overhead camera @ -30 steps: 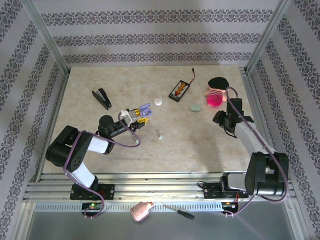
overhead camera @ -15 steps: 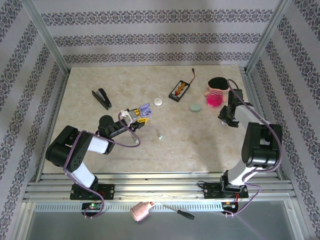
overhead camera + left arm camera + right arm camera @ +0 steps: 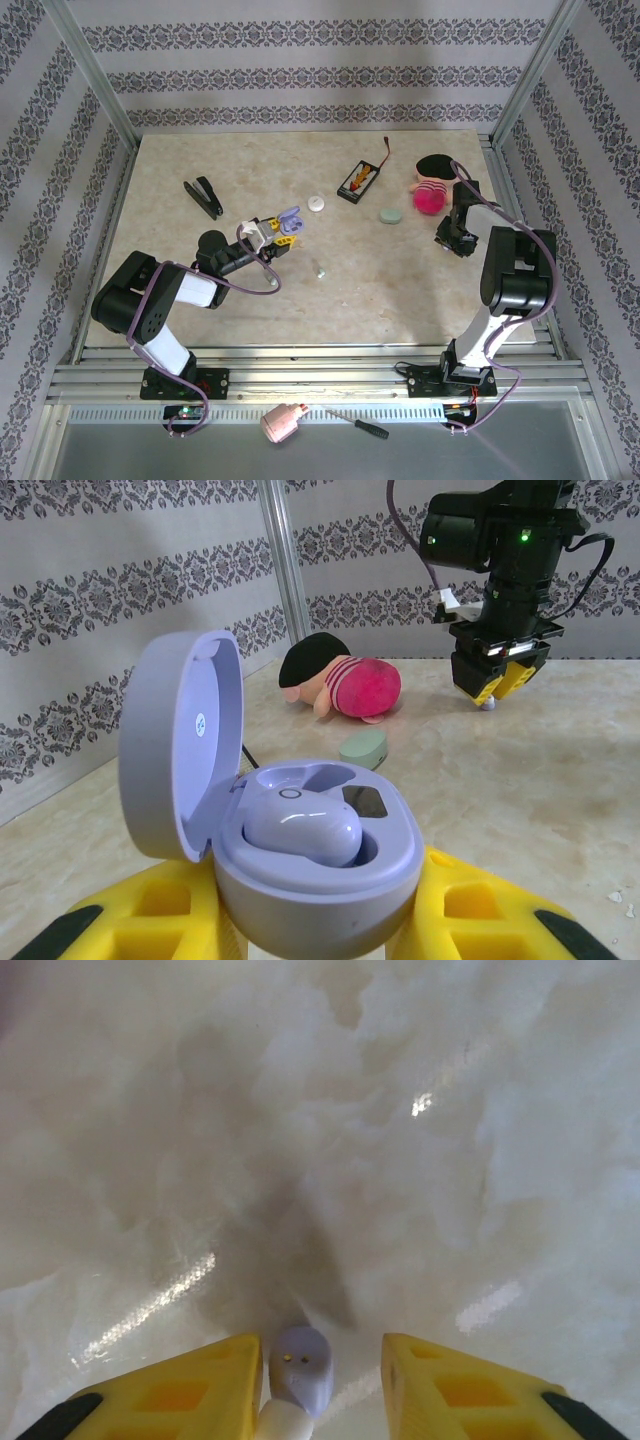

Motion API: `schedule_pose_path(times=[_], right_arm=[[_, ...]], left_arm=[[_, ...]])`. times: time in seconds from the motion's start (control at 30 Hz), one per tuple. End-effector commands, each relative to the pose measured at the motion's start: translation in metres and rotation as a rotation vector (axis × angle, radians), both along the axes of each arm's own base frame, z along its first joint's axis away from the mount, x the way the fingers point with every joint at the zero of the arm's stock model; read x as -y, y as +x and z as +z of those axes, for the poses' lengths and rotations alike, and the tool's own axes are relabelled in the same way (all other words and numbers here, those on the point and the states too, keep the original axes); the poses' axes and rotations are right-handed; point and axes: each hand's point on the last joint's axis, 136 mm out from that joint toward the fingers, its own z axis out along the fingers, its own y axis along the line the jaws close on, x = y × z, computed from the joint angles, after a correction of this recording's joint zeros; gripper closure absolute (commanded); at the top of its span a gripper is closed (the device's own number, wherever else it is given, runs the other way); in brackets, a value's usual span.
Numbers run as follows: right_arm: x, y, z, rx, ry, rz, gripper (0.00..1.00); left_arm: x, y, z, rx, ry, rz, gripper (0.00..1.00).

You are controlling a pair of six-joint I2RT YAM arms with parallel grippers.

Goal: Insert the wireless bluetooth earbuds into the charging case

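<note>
My left gripper (image 3: 272,232) (image 3: 318,922) is shut on the lavender charging case (image 3: 289,217) (image 3: 312,875), gripping its base. The lid (image 3: 185,742) stands open and one lavender earbud (image 3: 300,825) lies in a socket; the other socket is empty. At the right of the table my right gripper (image 3: 448,243) (image 3: 322,1380) (image 3: 497,685) points straight down over a second lavender earbud (image 3: 300,1365) lying on the table. That earbud rests against the left finger (image 3: 190,1390), with a clear gap to the right finger (image 3: 450,1385), so the gripper is open.
A mint-green oval case (image 3: 389,215) (image 3: 362,747) and a pink plush toy (image 3: 430,195) (image 3: 345,685) lie just behind the right gripper. A black battery holder (image 3: 357,180), a white disc (image 3: 317,204) and a black clip (image 3: 204,196) sit further back. A tiny pale bit (image 3: 319,268) lies mid-table.
The right arm has drawn up and turned its gripper down onto the table near the plush toy, and its jaws have narrowed. The left arm and the case have stayed still.
</note>
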Motion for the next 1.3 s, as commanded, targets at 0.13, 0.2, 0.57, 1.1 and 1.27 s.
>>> schedule_pose_path(times=[0.13, 0.2, 0.57, 1.1, 1.27], right_arm=[[-0.002, 0.0, -0.001, -0.013, 0.028, -0.008, 0.74], [-0.003, -0.001, -0.001, -0.011, 0.032, -0.003, 0.77], [-0.057, -0.009, 0.027, 0.08, 0.105, 0.128, 0.81], [-0.282, -0.029, 0.009, 0.085, 0.383, 0.463, 0.8], [-0.278, -0.03, -0.009, 0.05, 0.375, 0.442, 0.79]], left_arm=[[0.003, -0.002, 0.005, 0.038, 0.001, -0.007, 0.85], [0.002, -0.002, 0.005, 0.038, 0.001, -0.005, 0.85], [-0.006, 0.004, 0.004, 0.041, 0.013, 0.056, 0.85], [-0.026, 0.012, 0.01, 0.029, -0.006, 0.122, 0.85], [-0.027, 0.011, 0.009, 0.026, -0.004, 0.123, 0.85]])
